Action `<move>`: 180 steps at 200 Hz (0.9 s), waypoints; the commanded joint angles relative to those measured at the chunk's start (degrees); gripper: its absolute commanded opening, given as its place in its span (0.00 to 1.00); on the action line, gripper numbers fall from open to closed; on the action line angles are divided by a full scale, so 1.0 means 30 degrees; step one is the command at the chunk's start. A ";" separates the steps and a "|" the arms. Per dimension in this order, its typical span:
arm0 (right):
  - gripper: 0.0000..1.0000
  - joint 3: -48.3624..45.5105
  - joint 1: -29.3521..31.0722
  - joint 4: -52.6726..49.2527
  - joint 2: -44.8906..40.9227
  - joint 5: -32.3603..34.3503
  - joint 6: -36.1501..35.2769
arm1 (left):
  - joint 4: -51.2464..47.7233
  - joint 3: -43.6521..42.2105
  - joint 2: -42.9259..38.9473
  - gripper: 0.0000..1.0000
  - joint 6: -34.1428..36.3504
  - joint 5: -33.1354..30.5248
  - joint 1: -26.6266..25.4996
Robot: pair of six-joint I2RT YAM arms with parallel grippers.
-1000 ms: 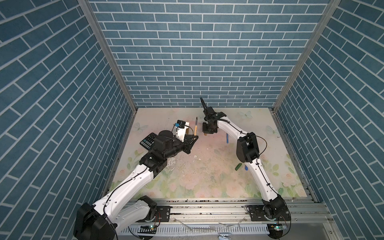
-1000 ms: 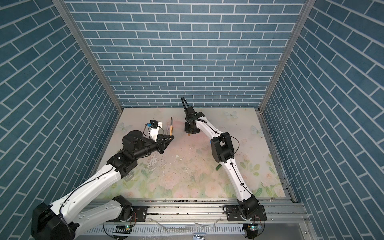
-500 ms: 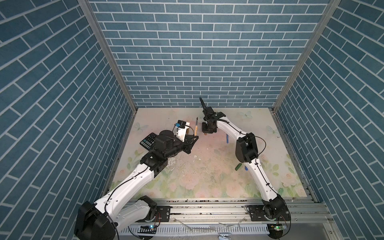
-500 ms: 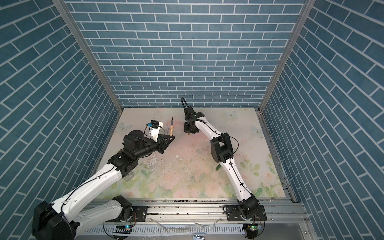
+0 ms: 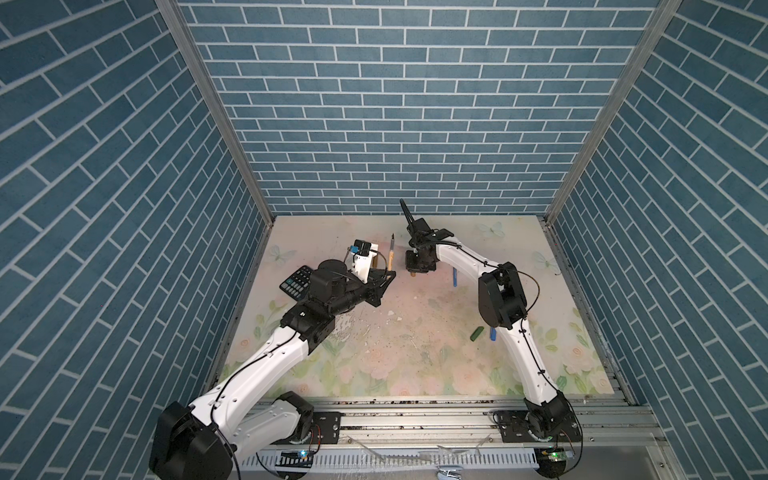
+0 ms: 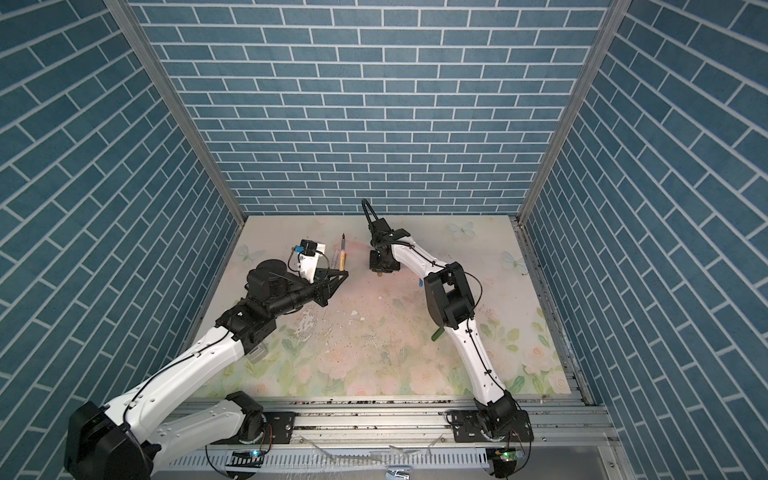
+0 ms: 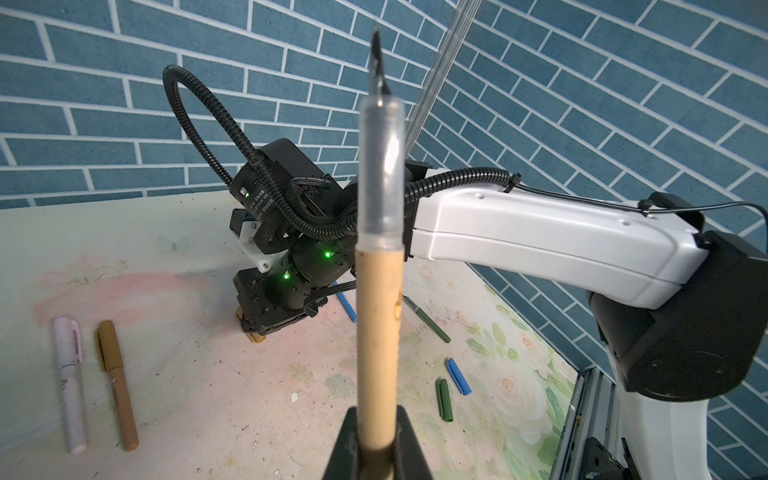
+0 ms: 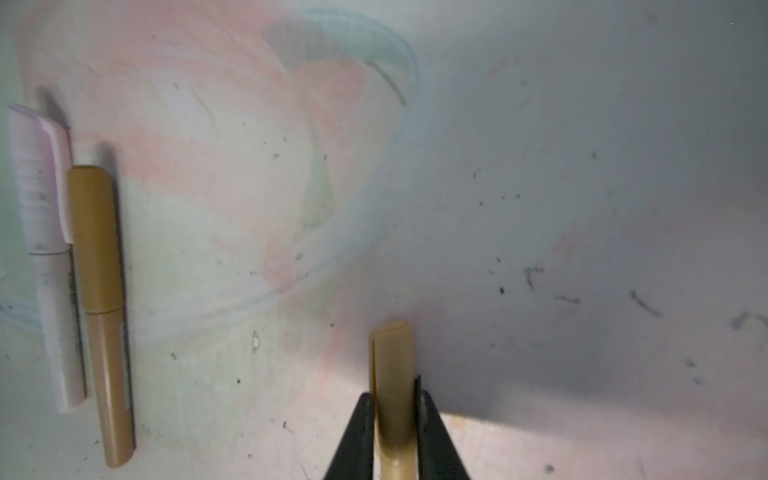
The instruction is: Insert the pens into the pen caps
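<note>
Gold pen unmoved, cap slightly nearer front vs prev

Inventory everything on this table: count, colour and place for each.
pink capped pen: one, pale pink, flat on the table.
gold capped pen: one, gold-brown, beside it.
blue pen: one, blue, flat on the table.
green pen: one, dark green, by the blue pen.
blue cap: one, blue, on the table.
green cap: one, dark green, beside the blue cap.
calculator: one, black, table's left side.
gold pen: one, gold-brown, tip up, in left gripper.
gold cap: one, gold-brown, in right gripper.
left gripper: one, black, shut on gold pen.
right gripper: one, black, shut on gold cap.
</note>
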 commanded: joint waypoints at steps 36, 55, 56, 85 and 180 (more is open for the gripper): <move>0.20 -0.5513 0.0070 0.3095 -0.4199 0.0689 0.0786 | 0.0465 0.0159 -0.0069 0.00 0.0050 0.0243 0.0133; 0.20 -0.7674 0.0064 0.3955 -0.5512 0.0767 0.0981 | 0.0494 0.0165 -0.0032 0.00 0.0002 0.0344 0.0133; 0.20 -0.7809 0.0080 0.3999 -0.5691 0.0755 0.1004 | 0.0495 0.0172 -0.0030 0.00 0.0001 0.0358 0.0133; 0.19 -1.1401 0.0064 0.5437 -0.7582 0.0647 0.1478 | 0.0525 0.0151 0.0000 0.00 -0.0051 0.0447 0.0133; 0.50 -0.7715 0.0015 0.3909 -0.4889 0.0347 -0.1121 | 0.0510 0.0075 0.0030 0.00 0.0033 0.0154 0.0133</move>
